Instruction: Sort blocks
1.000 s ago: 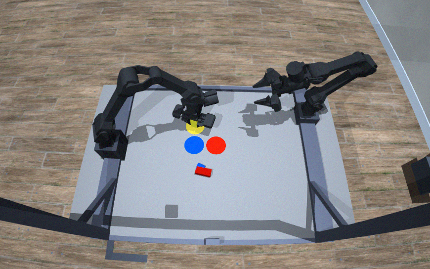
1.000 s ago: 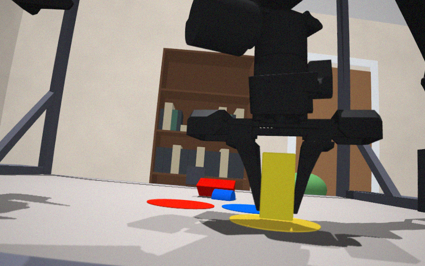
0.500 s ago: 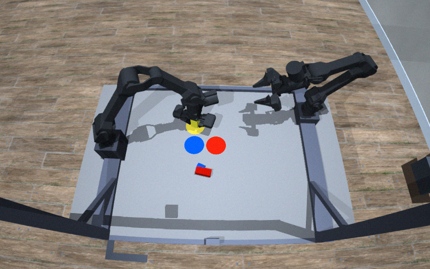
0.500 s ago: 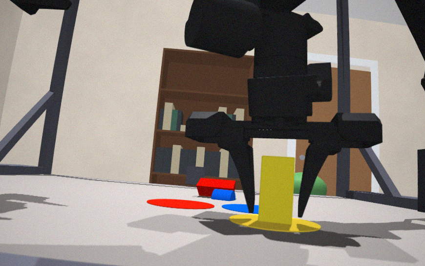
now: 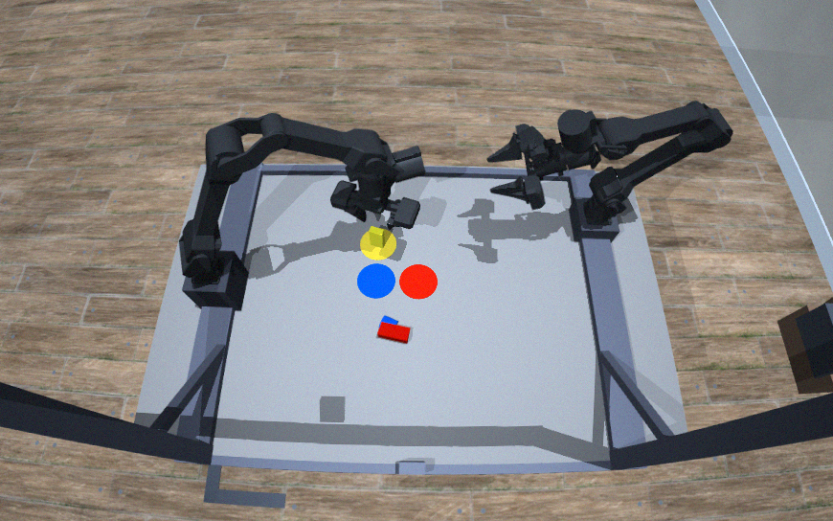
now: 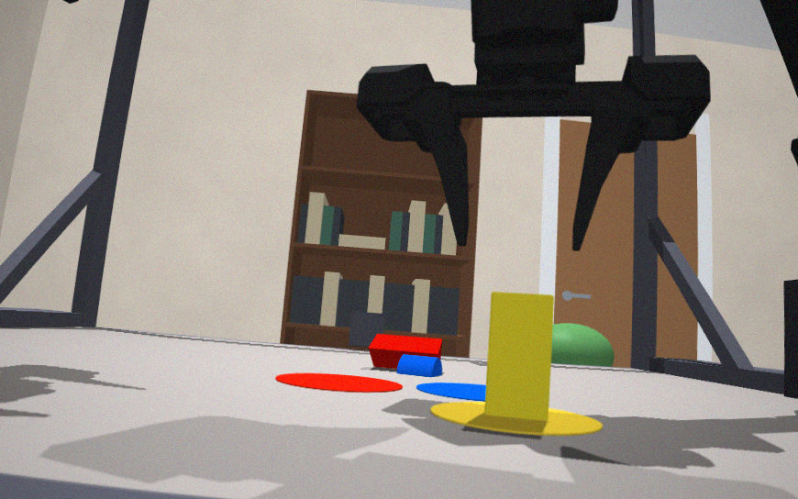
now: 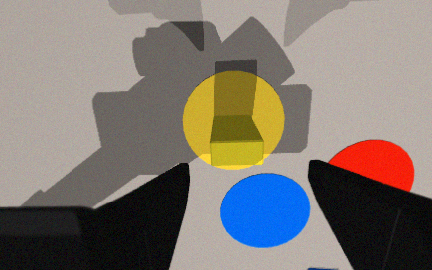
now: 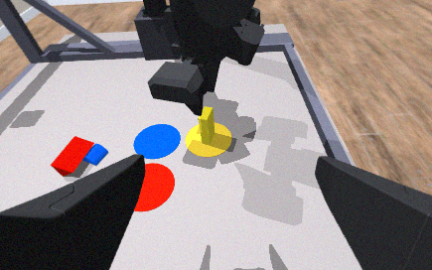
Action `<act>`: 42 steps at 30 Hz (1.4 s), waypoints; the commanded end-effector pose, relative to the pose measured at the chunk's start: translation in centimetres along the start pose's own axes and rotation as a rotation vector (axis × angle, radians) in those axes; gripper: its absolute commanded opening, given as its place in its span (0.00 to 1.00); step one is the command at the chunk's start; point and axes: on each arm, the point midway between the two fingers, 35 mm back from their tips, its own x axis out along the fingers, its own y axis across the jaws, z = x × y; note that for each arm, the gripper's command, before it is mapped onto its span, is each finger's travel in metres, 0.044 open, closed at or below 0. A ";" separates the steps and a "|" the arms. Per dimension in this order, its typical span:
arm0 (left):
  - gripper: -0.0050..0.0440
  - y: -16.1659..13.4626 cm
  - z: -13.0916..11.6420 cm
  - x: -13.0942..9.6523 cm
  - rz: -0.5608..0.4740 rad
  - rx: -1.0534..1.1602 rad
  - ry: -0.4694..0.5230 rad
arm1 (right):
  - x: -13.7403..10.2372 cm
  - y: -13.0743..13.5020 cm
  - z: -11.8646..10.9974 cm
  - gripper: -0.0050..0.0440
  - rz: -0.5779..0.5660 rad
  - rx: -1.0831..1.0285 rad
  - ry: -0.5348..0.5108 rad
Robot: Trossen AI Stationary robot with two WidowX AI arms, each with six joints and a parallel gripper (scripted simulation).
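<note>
Hiding part of the blue block (image 5: 389,320), the red block (image 5: 393,332) overlaps it.

Left gripper (image 5: 377,223) (image 6: 520,248) (image 7: 248,166) (image 8: 198,111) open, pointing down

You're looking at a room that reads part home or study, part robot workspace; which of those it truly is, you can't tell. Behind the table (image 6: 172,403), you have a brown bookcase (image 6: 295,248) with books (image 6: 416,226) on its shelves, a wooden door (image 6: 613,266) in a white frame, and plain cream walls (image 6: 204,154). Your floor (image 5: 407,64) (image 8: 373,74) is wood planks. The workspace side shows in your two black arms (image 5: 316,139) and the dark metal frame (image 5: 614,284) around the tabletop.
</note>
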 end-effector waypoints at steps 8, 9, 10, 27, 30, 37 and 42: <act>0.92 -5.3 -7.1 -1.0 -0.144 -0.016 0.156 | -0.7 1.4 2.1 0.92 0.101 -0.045 -0.046; 0.92 -6.3 -8.8 -0.6 -0.162 -0.021 0.197 | -0.8 1.7 2.1 0.92 0.122 -0.055 -0.044; 0.92 -7.2 -10.4 -0.4 -0.176 -0.024 0.227 | -0.8 2.0 2.1 0.92 0.142 -0.066 -0.042; 0.92 -12.1 -20.8 3.4 -0.022 -0.102 0.007 | -2.2 6.0 0.8 0.92 0.438 -0.215 0.001; 0.92 -11.8 -20.8 5.0 -0.012 -0.102 0.005 | -2.3 6.2 0.6 0.92 0.454 -0.223 0.006; 0.92 -11.6 -20.7 7.8 -0.007 -0.105 0.005 | -2.3 6.2 0.7 0.92 0.454 -0.223 0.005; 0.92 -12.6 -20.4 7.8 -0.021 -0.104 0.006 | -2.1 6.1 0.2 0.92 0.451 -0.219 0.017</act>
